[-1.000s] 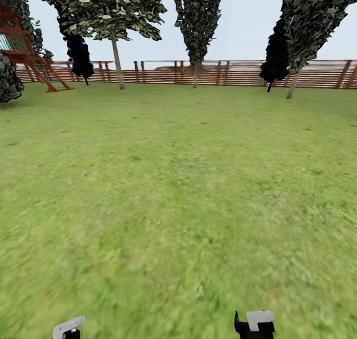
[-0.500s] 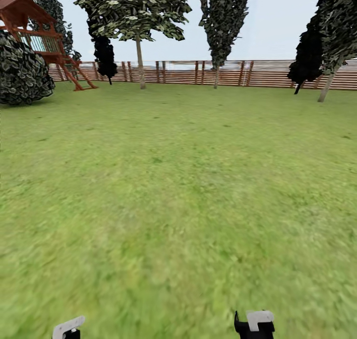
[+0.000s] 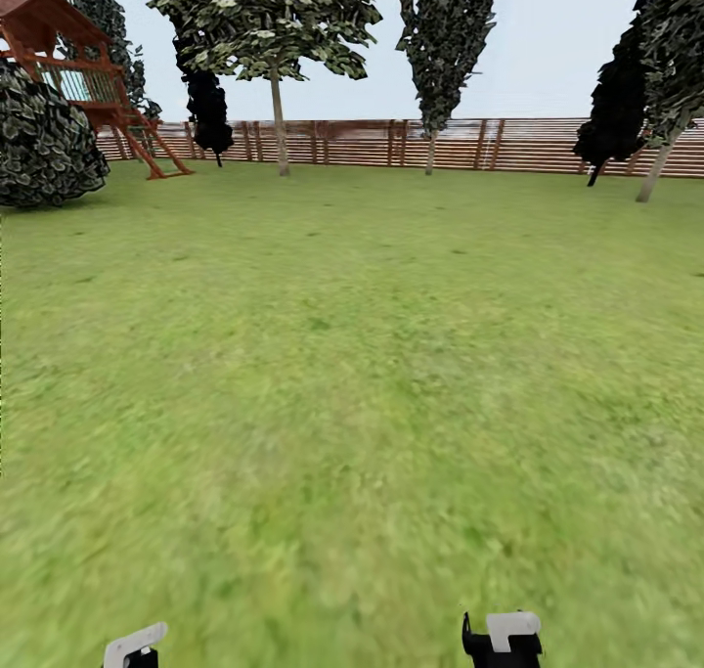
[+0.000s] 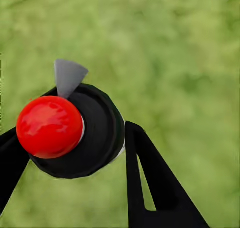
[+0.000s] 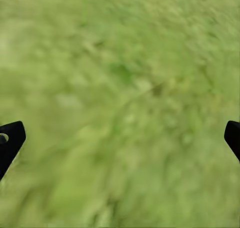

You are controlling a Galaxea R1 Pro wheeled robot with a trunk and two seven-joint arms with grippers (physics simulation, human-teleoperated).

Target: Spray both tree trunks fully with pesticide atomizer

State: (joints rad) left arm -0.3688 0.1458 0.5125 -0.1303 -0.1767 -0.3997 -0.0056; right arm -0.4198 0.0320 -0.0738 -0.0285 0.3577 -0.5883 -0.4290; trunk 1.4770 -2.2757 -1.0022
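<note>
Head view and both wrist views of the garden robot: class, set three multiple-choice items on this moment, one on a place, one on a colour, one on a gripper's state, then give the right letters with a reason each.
1. Where does the wooden play tower stand in the head view?
A. far left, by the fence
B. far right, by the fence
C. mid-lawn, close to the robot

2. What colour is the round top of the atomizer in the left wrist view?
A. blue
B. red
C. yellow

3. How does the right gripper stand?
A. shut on a bottle
B. shut on nothing
C. open, with nothing between its fingers

Answers: 1 A, the tower sits at the far left edge before the fence. 2 B, a glossy red dome caps the black body held in the left gripper. 3 C, its fingertips sit wide apart over bare grass.
</note>
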